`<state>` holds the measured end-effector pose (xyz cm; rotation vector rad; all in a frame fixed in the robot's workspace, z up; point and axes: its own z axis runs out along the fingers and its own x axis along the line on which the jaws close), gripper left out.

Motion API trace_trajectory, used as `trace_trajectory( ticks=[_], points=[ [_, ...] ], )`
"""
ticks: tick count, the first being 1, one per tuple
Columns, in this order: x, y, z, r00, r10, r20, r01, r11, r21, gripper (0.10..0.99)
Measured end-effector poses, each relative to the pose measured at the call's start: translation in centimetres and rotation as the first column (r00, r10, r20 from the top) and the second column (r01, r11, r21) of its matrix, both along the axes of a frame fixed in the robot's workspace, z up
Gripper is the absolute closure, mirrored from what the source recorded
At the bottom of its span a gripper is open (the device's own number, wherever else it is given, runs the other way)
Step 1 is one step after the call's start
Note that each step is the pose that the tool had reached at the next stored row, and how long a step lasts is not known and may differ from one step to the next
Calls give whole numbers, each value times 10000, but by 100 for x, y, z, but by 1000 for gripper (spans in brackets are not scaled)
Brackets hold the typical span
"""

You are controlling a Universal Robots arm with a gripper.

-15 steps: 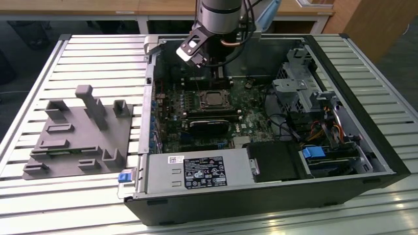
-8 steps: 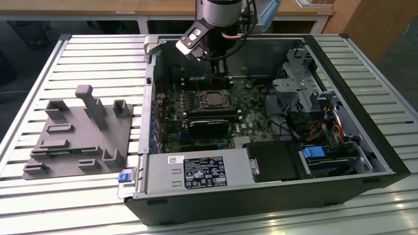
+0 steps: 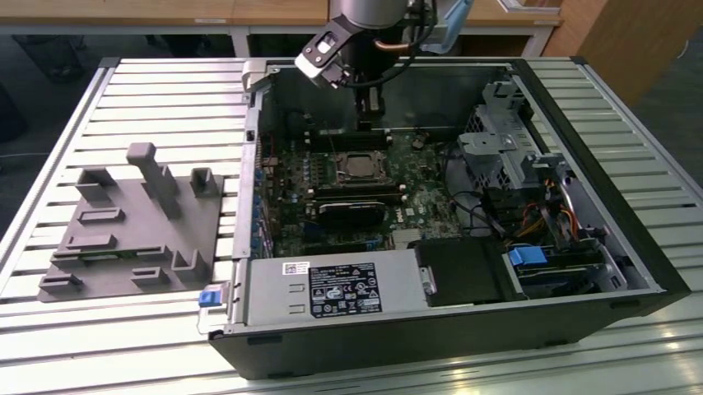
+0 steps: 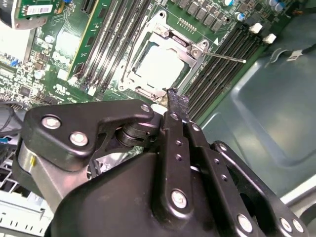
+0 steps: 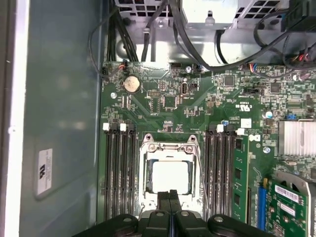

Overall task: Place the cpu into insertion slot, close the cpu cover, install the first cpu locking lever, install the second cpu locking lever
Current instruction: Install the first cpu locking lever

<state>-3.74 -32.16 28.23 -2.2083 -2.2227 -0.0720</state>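
One flat square silvery cpu (image 5: 171,177)

Both wrist views above insertion slot (image 5: 147,174)

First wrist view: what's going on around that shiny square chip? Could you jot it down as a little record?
cpu: silvery face up, seated in the insertion slot
cpu cover: appears folded down flat, framing the chip
fingers: shut together, holding nothing, at the socket's edge; contact unclear
computer case: open, lying on a slatted table

The arm (image 3: 368,16) points its claw (image 5: 170,196) down, fingertips pressed together.
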Motion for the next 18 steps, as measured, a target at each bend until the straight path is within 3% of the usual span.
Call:
trace_trajectory(
  ticks=[6, 18],
  points=[
    [0, 0, 8, 9993, 381, 0, -381, 9993, 1, 980],
    [0, 0, 8, 9907, 1363, 1, -1363, 9907, 1, 980]
  ],
)
